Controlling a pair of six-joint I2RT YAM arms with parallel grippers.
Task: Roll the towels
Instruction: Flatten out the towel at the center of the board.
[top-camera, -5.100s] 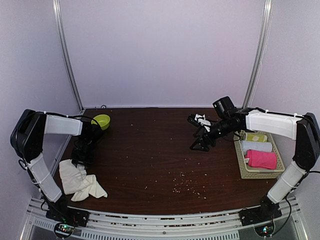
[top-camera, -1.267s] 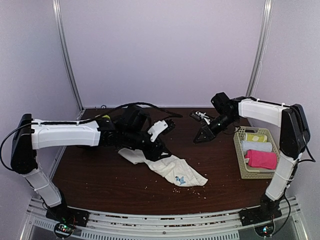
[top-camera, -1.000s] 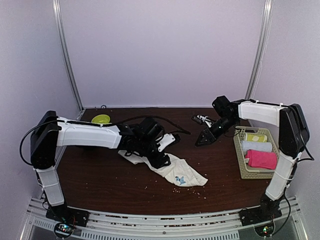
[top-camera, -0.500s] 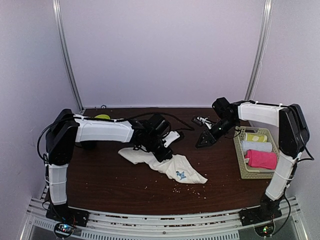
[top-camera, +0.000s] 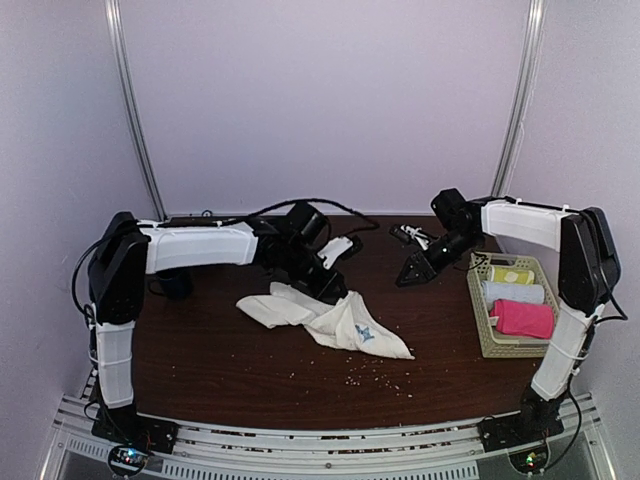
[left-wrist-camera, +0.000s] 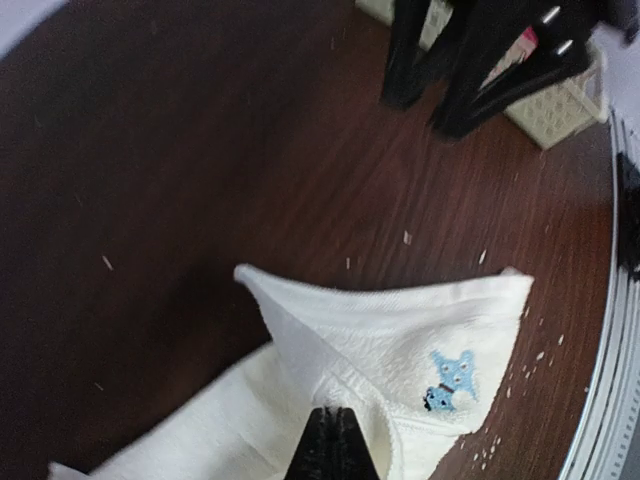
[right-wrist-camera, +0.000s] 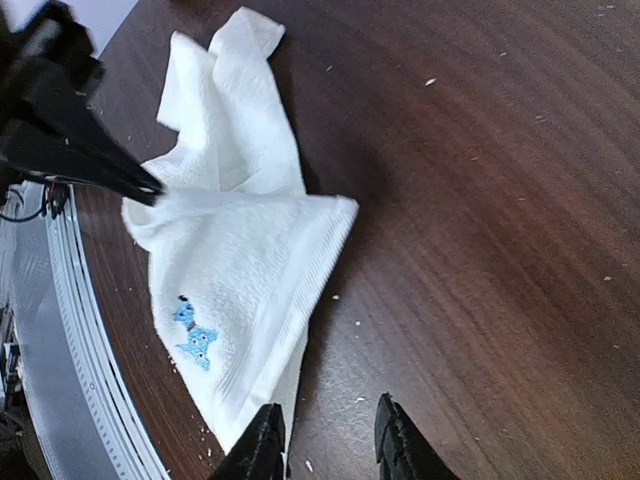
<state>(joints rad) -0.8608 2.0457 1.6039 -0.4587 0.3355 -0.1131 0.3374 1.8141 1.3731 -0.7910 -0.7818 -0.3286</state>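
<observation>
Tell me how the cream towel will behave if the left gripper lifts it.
Likely floppy: the cream towel lies in soft folds, so it should drape and hang from the left gripper pinching one fold. Probably light: the cloth looks thin. Pushed, it would likely crumple and drag on the table rather than slide whole.
</observation>
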